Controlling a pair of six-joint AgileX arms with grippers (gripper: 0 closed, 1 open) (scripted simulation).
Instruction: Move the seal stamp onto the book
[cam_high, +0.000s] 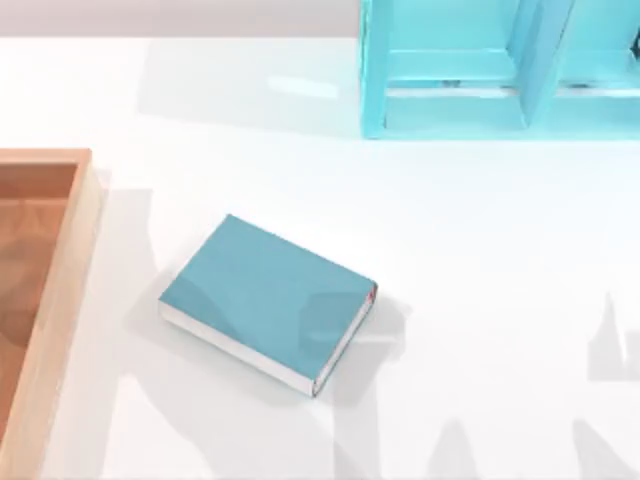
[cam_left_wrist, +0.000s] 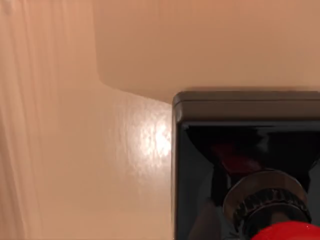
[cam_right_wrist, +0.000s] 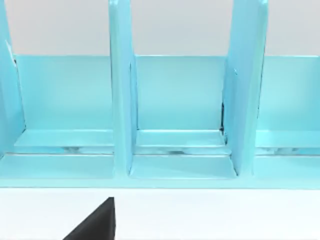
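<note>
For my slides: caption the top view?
Teal book lying flat between wooden tray and blue shelf.

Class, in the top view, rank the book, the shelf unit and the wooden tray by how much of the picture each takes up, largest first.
1. Shelf unit, cut off by the picture's top and right edges.
2. Book, fully in view.
3. Wooden tray, cut off at the left edge.
Book and tray look close in area, so their order is unsure.

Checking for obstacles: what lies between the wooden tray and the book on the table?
In the top view, only bare white table lies between the wooden tray at the left edge and the book.
</note>
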